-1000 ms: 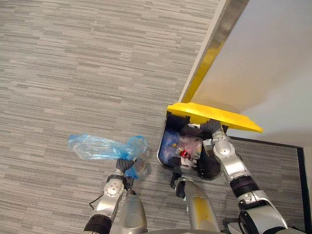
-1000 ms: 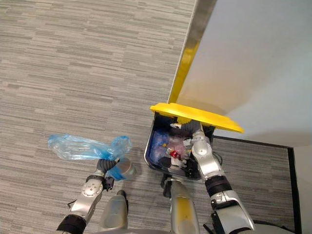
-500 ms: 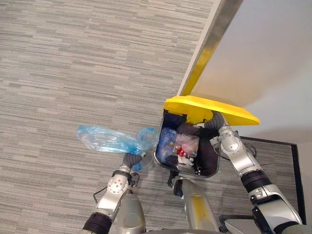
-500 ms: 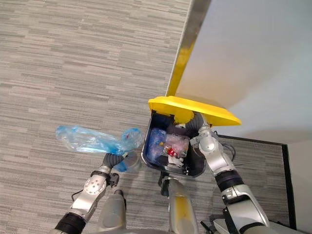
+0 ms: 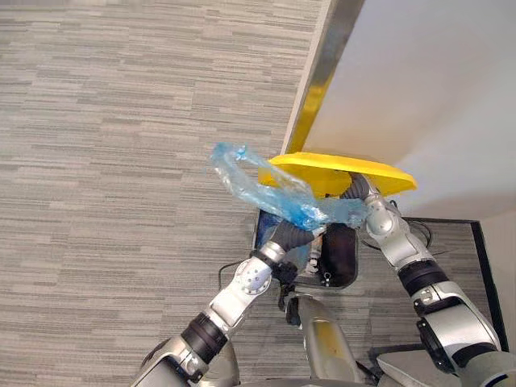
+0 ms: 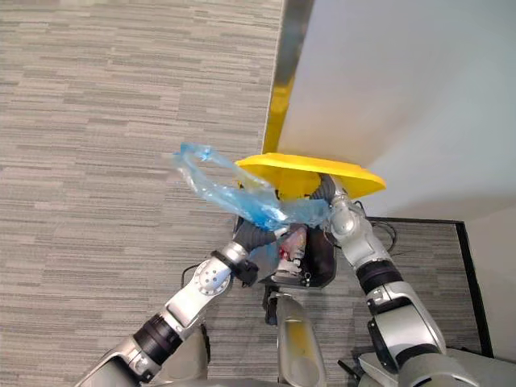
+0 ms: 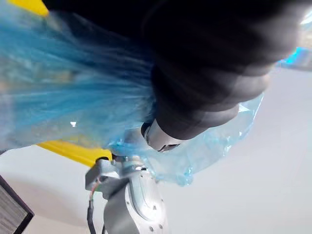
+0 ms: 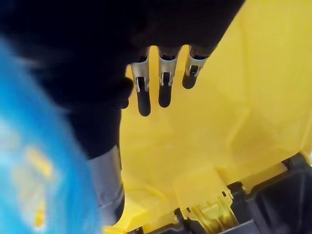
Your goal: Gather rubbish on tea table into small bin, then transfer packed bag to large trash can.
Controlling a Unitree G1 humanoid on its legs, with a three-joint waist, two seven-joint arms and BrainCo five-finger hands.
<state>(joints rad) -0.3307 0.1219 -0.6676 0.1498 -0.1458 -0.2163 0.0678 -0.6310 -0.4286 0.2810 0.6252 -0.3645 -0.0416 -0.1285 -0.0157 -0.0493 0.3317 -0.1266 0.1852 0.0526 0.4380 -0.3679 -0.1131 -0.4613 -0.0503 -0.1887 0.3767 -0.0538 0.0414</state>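
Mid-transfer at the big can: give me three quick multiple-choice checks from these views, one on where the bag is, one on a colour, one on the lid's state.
1. Where is the blue bag?
A. on a chair
B. in the air above the open trash can, gripped by the left hand
C. on a table

2. What colour is the can's lid?
A. yellow
B. green
C. red

3. What state is the lid in?
A. shut flat
B. taken off the can
C. propped up by the right hand

Answers:
1 B: both eye views show the bag stretched over the can's mouth.
2 A: both eye views show the lid as yellow.
3 C: the right wrist view shows straight fingers against the lid's underside.
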